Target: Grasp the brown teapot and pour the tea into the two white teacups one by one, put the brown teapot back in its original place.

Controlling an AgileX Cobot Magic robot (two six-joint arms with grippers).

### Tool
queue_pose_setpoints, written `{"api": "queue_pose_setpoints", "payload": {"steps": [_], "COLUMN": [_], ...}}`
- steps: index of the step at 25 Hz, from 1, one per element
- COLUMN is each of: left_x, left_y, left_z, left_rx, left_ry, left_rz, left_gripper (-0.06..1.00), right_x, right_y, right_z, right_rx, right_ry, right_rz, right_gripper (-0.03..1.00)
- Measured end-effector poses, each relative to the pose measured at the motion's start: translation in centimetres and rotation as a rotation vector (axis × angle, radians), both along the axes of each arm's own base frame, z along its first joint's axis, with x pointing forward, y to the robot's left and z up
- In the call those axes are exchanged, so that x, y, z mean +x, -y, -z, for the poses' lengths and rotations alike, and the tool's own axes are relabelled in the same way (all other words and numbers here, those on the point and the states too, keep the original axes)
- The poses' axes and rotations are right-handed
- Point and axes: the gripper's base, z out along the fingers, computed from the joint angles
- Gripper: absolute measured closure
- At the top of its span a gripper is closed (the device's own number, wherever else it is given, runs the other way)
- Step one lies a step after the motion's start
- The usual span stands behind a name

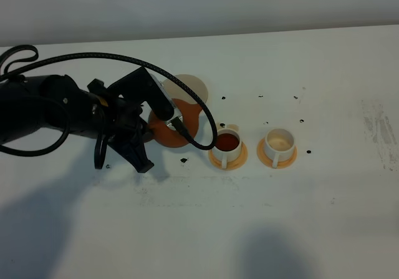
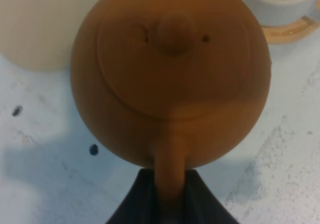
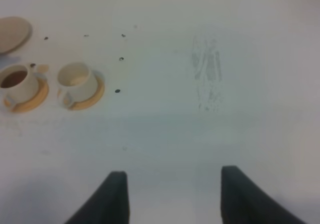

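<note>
My left gripper (image 1: 154, 127) is shut on the loop handle of the brown teapot (image 1: 176, 128), seen close up in the left wrist view (image 2: 170, 73) with its lid on, gripper (image 2: 170, 196) below it. The teapot is just in front of the cream saucer (image 1: 189, 88), left of the cups. The nearer white teacup (image 1: 227, 144) holds dark tea on its orange saucer (image 1: 242, 160). The other teacup (image 1: 278, 141) looks empty on its orange saucer (image 1: 285, 163). My right gripper (image 3: 172, 196) is open and empty over bare table, well to the right of both cups (image 3: 17, 81) (image 3: 75, 78).
The white table (image 1: 324, 216) has small dark specks around the cups and a grey scuffed patch (image 1: 379, 132) at the right. My left arm's black cable (image 1: 112, 59) loops over the teapot toward the filled cup.
</note>
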Motion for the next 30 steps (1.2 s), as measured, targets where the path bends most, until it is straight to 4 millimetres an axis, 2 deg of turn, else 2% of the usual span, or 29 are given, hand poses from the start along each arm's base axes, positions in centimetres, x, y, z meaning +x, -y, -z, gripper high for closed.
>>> {"api": "queue_pose_setpoints", "payload": {"steps": [4,8,13,20,30], "left_x": [1.3,3.0,4.9,5.7,6.0], "left_y": [0.7,2.2,4.4,7.2,7.9], "left_z": [-1.2,-2.4,-2.7,-1.5,-1.4], "left_rx": [0.016,0.027,0.073,0.167,0.273], "left_ry": [0.046,0.099,0.147,0.194,0.311], "left_rz": [0.045,0.093,0.179,0.359,0.518], "left_gripper": [0.86,0.86,0.86,0.86,0.86], "right_x": [0.0,0.0,0.0,0.0,0.0], "right_y": [0.0,0.0,0.0,0.0,0.0], "right_z": [0.0,0.0,0.0,0.0,0.0], "right_rx": [0.0,0.0,0.0,0.0,0.0], "right_ry": [0.0,0.0,0.0,0.0,0.0], "right_rz": [0.0,0.0,0.0,0.0,0.0], "right_gripper": [0.54,0.54,0.54,0.54,0.54]}}
